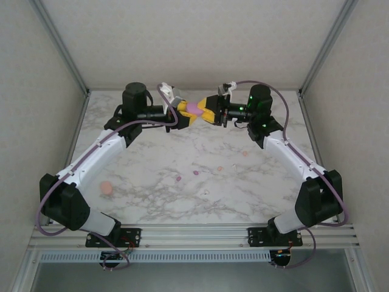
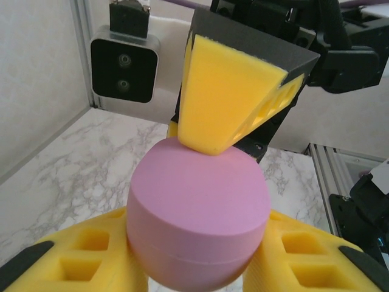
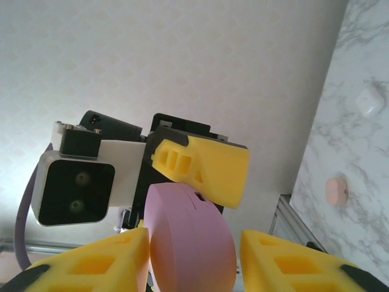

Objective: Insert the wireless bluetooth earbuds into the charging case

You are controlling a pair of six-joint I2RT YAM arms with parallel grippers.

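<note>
Where the arms meet: both wrists are raised over the far middle of the grey-veined marble table [image 1: 255, 194], sharing 1 object between them.
Charging case: a rounded purple plastic pebble-shaped case [image 2: 197, 201], its lid seam closed, held aloft above the table.
Left gripper [image 2: 197, 271]: yellow foam fingers [image 2: 79, 261] clamped on the case's 2 sides.
Right gripper [image 3: 194, 264]: jaws apart, straddling the case; 1 finger touches its top in the left wrist view, but whether they squeeze it cannot be told.
Earbuds: tiny bead-like plastic earbuds [image 1: 196, 173], purple and peach-pink, lie scattered on the marble mid-table, well apart from the case.
Other item: a peach-pink round case [image 1: 106, 187] rests near the left arm.
Risk 1: the smooth, curved shell could squirt out of a 1-sided grip and drop onto the marble.
Risk 2: prying the lid with an off-centre finger could twist the case in the left jaws.
Risk 3: broad foam fingers may flick the small buds away instead of pinching them.
</note>
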